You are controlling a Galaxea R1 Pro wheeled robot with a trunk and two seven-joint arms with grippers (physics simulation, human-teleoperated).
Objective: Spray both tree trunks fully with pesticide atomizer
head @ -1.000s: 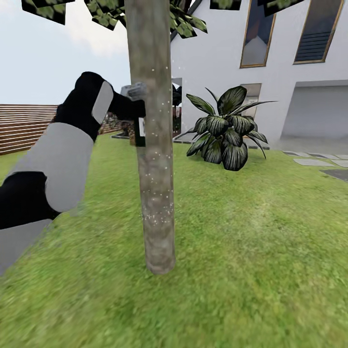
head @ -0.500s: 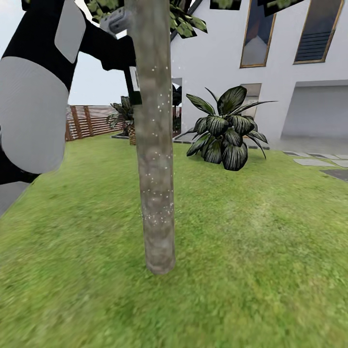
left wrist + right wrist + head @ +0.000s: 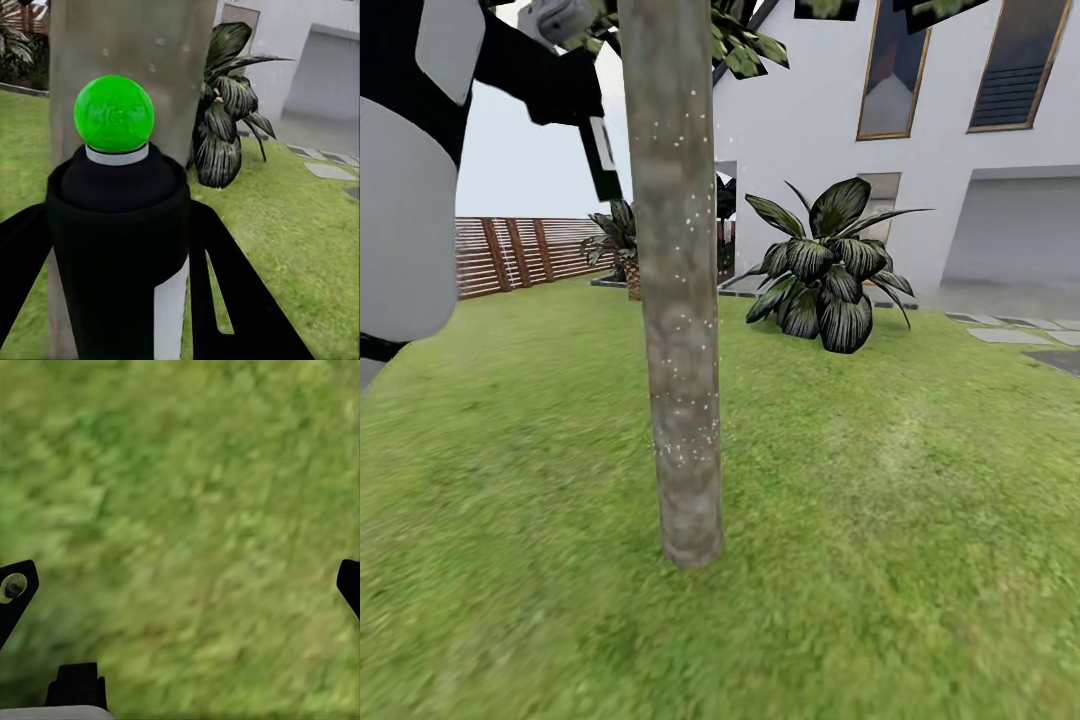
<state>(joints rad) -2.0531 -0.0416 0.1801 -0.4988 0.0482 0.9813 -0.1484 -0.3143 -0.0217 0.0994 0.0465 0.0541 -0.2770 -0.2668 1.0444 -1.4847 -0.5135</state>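
Green lawn [image 3: 880, 480] is surrounding the speckled tree trunk [image 3: 678, 300]. Left gripper [image 3: 112, 300] is clamping the pesticide atomizer [image 3: 116, 247] just beside it; right gripper [image 3: 180, 585] is hanging wide over grass.

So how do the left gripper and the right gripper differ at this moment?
The left gripper is raised beside the mottled grey-brown tree trunk, shut on the near-black cylindrical atomizer with its green ball top. The right gripper is open, holds nothing, and faces the green lawn. Both have black fingers.
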